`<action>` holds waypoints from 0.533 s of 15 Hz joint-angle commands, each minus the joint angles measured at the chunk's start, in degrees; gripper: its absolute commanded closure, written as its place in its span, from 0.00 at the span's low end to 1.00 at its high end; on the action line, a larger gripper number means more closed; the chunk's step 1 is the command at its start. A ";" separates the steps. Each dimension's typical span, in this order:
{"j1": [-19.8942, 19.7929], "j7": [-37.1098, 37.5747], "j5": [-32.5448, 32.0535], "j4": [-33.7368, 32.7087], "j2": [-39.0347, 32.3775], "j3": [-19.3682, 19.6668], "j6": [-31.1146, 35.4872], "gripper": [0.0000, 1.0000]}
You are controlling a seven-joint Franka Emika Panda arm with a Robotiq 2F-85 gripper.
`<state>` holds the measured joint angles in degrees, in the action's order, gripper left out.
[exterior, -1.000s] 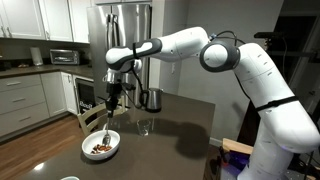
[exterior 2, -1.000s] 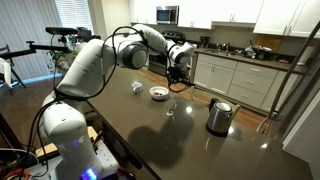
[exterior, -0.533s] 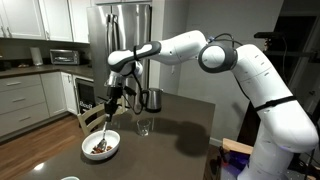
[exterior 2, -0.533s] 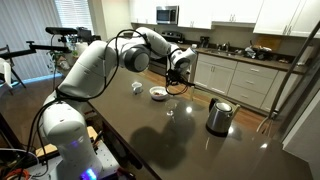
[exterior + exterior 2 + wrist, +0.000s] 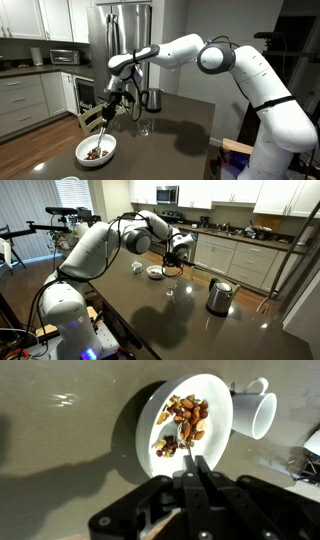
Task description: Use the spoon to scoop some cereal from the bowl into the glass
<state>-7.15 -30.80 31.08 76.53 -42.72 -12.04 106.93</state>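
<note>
The white bowl (image 5: 96, 152) sits near the table's edge and holds brown and reddish cereal (image 5: 96, 153). In the wrist view the bowl (image 5: 215, 385) fills the top, with the cereal (image 5: 185, 418) heaped in its middle. My gripper (image 5: 110, 100) is above the bowl, shut on the handle of the slim spoon (image 5: 103, 126). The spoon slants down into the bowl, and its tip (image 5: 184, 448) is in among the cereal. The clear glass (image 5: 145, 127) stands beside the bowl, apart from it; it also shows in an exterior view (image 5: 171, 289). It is out of the wrist view.
A steel kettle (image 5: 152, 99) with a black handle stands behind the glass; it also shows in an exterior view (image 5: 218, 296). A white mug (image 5: 255, 410) sits next to the bowl (image 5: 156, 272). The dark table's edge runs just beyond the bowl.
My gripper has tilted and lowered a little, and the spoon now slants less steeply into the cereal. The bowl has shifted slightly towards the table's edge.
</note>
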 commanded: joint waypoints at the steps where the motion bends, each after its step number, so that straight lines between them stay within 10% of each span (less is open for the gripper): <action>1: -3.01 -3.89 4.65 1.34 -0.58 -1.95 0.20 0.99; 8: -6.09 -8.07 13.06 1.66 -0.46 -0.79 -1.58 0.99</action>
<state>-11.51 -36.29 40.73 77.45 -43.98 -12.63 106.60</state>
